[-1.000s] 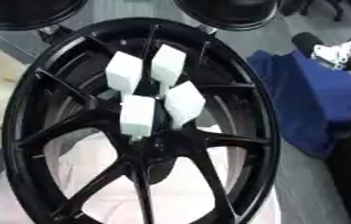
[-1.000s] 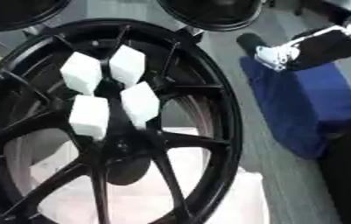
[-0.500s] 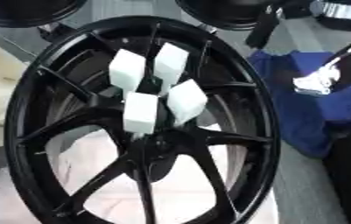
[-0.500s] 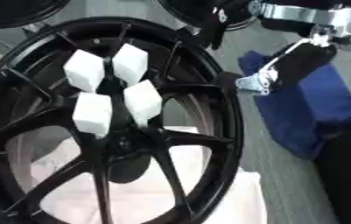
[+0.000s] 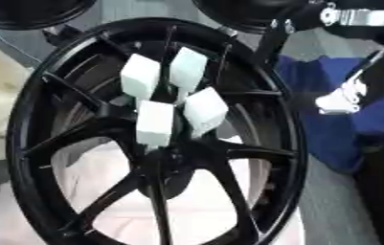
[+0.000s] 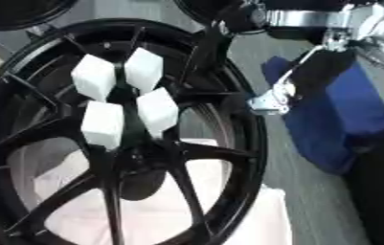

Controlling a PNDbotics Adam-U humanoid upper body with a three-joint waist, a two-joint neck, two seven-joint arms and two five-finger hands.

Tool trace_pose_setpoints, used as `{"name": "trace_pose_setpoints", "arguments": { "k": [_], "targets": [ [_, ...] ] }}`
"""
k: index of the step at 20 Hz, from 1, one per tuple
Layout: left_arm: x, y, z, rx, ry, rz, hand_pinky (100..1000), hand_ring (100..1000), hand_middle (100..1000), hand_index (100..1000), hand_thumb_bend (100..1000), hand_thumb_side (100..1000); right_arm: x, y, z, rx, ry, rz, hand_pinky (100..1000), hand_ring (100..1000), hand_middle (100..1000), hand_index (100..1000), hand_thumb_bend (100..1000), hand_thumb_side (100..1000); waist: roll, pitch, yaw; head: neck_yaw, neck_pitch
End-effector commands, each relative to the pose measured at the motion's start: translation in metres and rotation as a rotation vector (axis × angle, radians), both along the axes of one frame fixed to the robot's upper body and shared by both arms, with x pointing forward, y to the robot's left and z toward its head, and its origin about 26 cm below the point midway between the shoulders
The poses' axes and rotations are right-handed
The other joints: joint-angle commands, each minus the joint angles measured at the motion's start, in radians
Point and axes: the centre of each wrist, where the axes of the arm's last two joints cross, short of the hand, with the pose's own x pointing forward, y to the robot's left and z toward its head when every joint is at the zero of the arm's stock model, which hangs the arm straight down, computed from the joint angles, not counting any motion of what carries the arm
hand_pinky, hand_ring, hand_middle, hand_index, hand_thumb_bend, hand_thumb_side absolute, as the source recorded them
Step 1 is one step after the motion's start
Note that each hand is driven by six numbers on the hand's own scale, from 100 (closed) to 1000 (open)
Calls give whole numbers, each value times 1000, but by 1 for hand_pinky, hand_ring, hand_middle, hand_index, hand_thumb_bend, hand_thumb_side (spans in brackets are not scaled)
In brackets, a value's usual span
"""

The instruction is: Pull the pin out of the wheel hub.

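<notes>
The wheel [image 5: 52,119] filling most of the frame was glossy black, rim and spokes alike. Four blocks [image 5: 141,76] clustered near its middle were plain white. Under the wheel, at the lower part of the frame, lay a pale pinkish-white cloth [image 5: 103,186]. At the right lay a deep blue cloth [image 6: 345,110] on a grey surface [image 6: 312,191]. The right hand [image 6: 278,98], upper right, was black with silver parts.

Soft, even light, overall blur.
White blocks [image 5: 171,98] looked bright without glare; the black wheel [image 5: 287,158] swallowed detail, and the right hand [image 6: 275,98] was smeared, perhaps by motion.
</notes>
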Motion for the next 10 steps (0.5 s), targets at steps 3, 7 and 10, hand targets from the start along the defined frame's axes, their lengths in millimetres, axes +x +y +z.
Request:
{"name": "trace_pose_setpoints", "arguments": {
  "k": [3, 7, 10],
  "targets": [
    [-3, 1, 10, 26, -24, -4, 918, 559, 566, 730, 236, 678, -3, 14, 11, -4, 17, 41, 795, 667, 707, 798, 326, 399, 1, -27, 5, -8, 0],
    [-3, 1, 10, 26, -26, -1, 918, 560, 567, 730, 236, 678, -3, 22, 14, -2, 33, 64, 797, 677, 720, 805, 342, 381, -1, -28, 11, -8, 1],
    [-3, 1, 10, 26, -27, -1, 918, 560, 567, 730, 236, 678, -3, 27, 17, -12, 35, 69, 801, 704, 724, 808, 368, 365, -4, -26, 17, -9, 4]
  ]
}}
